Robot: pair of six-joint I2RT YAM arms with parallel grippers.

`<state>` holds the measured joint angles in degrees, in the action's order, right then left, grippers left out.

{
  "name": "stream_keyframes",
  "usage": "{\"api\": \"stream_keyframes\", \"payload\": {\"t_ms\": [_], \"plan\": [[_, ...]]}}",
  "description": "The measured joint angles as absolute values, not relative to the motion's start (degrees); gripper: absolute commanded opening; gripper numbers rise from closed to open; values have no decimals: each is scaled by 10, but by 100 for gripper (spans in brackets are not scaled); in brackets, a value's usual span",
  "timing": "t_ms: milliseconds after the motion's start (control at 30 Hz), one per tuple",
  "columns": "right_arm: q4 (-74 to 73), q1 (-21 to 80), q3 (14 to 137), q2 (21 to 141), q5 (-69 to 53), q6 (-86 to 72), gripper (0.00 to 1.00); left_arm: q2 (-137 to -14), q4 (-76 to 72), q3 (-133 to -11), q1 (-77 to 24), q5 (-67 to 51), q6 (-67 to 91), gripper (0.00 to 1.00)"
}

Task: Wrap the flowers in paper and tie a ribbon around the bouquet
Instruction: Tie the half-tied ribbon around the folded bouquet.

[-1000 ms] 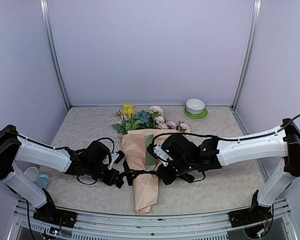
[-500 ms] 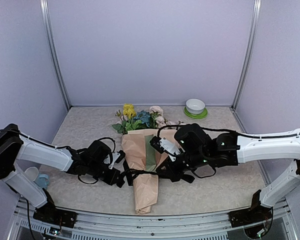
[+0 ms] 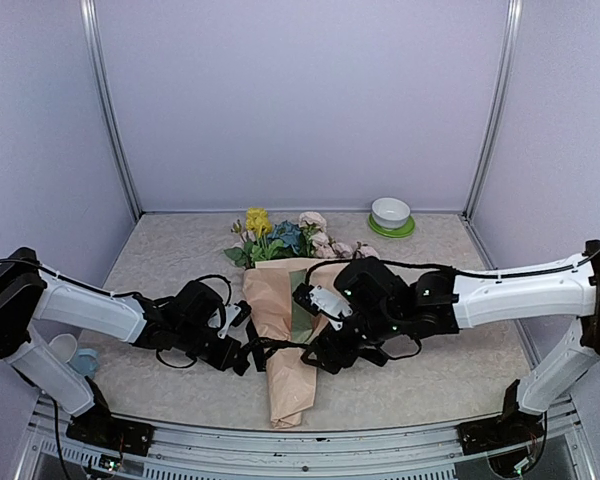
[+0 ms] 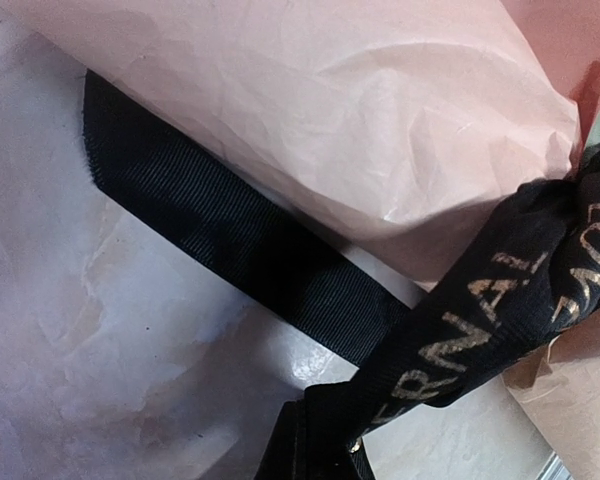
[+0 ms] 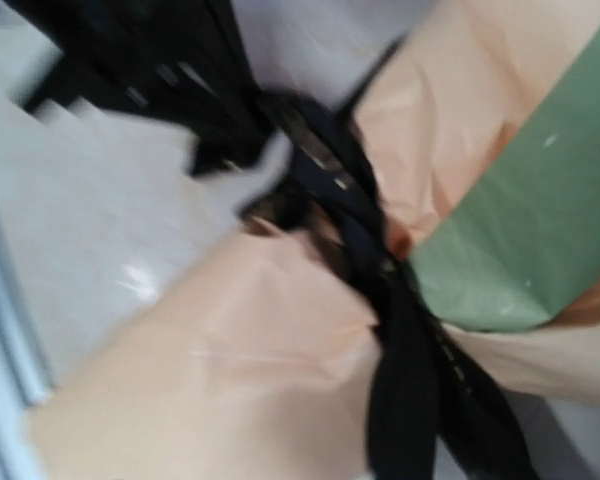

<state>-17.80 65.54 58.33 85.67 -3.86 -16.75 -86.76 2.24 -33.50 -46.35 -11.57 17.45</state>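
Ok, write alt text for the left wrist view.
A flat black ribbon with gold lettering emerges from under a crinkled peach-tan paper cone and bunches tightly against it at the right edge. Pale table surface fills the lower left.

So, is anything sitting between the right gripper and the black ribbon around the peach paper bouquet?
Nothing visible does. The right gripper hangs right at the flat black ribbon where it crosses the peach-tan paper cone bouquet. The blurred right wrist view shows only ribbon, paper and the left gripper ahead.
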Motion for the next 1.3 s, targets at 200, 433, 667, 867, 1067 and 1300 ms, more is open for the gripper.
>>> {"api": "stream_keyframes", "payload": {"t_ms": [200, 433, 667, 867, 1067, 1300], "plan": [[-213, 659, 616, 944, 15, -142, 47, -869, 24, -336, -464, -116, 173, 0], [-226, 659, 640, 962, 75, -131, 0, -871, 24, -338, -464, -116, 171, 0], [-225, 659, 640, 963, 77, -129, 0, -871, 24, -339, -464, -116, 168, 0], [-213, 660, 620, 916, -4, -111, 0, -871, 25, -339, -464, -116, 165, 0], [-190, 672, 591, 797, -173, -90, 0, -871, 24, -339, -464, -116, 165, 0], [-140, 675, 566, 722, -286, -89, 3, -873, 24, -340, -464, -116, 164, 0]]}}
